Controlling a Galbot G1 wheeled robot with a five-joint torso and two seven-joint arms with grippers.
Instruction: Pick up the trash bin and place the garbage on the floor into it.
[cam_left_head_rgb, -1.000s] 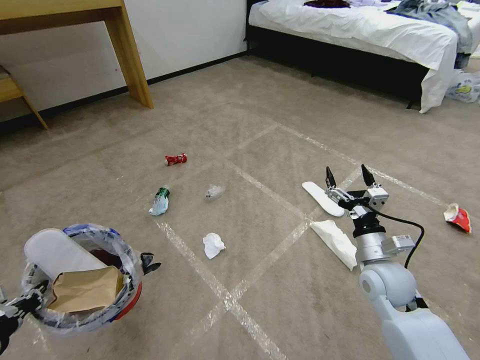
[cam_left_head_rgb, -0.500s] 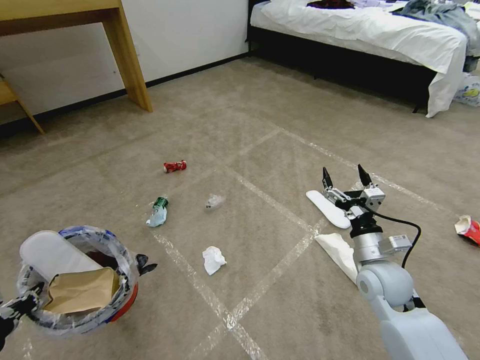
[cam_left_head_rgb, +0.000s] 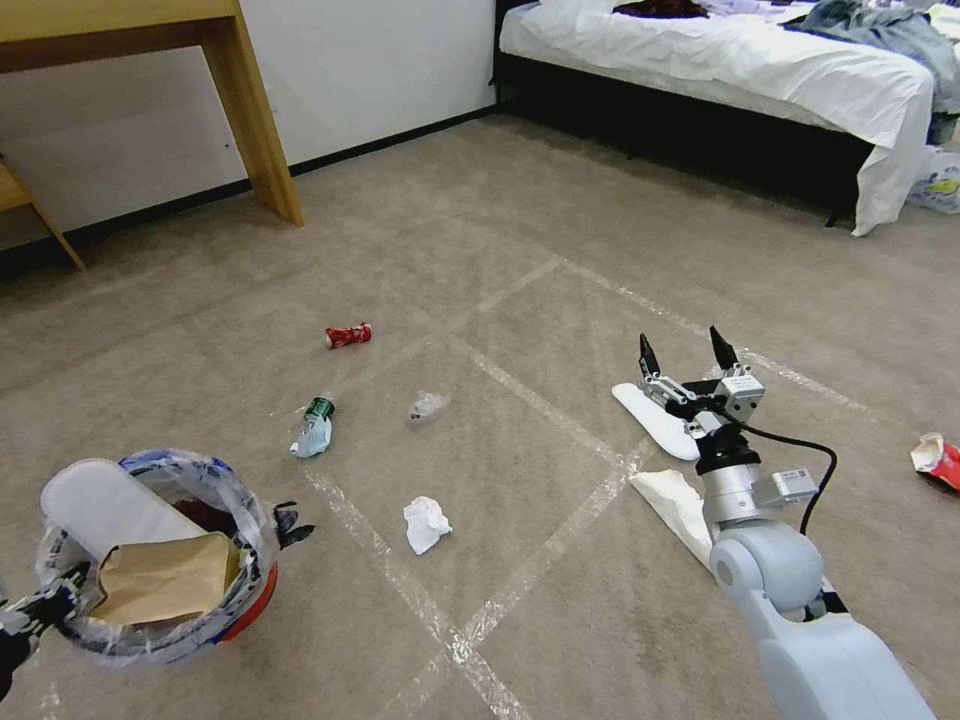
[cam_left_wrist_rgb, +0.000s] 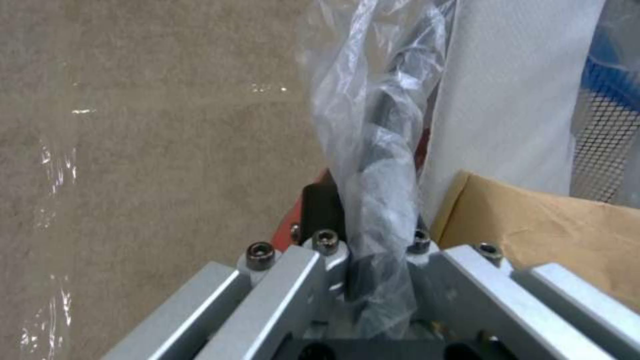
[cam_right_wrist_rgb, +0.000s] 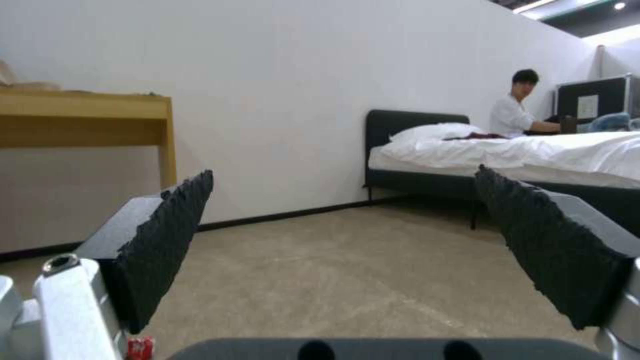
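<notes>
The red trash bin (cam_left_head_rgb: 255, 600), lined with a crinkled clear bag, hangs at the lower left with a white slipper and a brown paper bag inside. My left gripper (cam_left_head_rgb: 55, 595) is shut on its rim; the left wrist view shows the gripper (cam_left_wrist_rgb: 373, 165) pinching the plastic-wrapped rim. My right gripper (cam_left_head_rgb: 683, 350) stands open just above a white slipper (cam_left_head_rgb: 650, 415) on the floor (cam_left_head_rgb: 560, 250); nothing lies between its fingers (cam_right_wrist_rgb: 167, 240). A white paper wrapper (cam_left_head_rgb: 680, 505) lies beside the right arm. A tissue (cam_left_head_rgb: 425, 522), bluish bottle (cam_left_head_rgb: 313, 430), red can (cam_left_head_rgb: 348, 335), clear scrap (cam_left_head_rgb: 428, 406) and red wrapper (cam_left_head_rgb: 940, 460) also lie about.
A wooden desk leg (cam_left_head_rgb: 255, 120) stands at the back left by the wall. A bed (cam_left_head_rgb: 720, 60) with white sheets fills the back right, with a white plastic bag (cam_left_head_rgb: 935, 185) at its foot. Tape lines cross the carpet.
The whole picture has shifted a little, so the camera has moved. The bin stays in my left gripper and the right gripper stays open over the slipper.
</notes>
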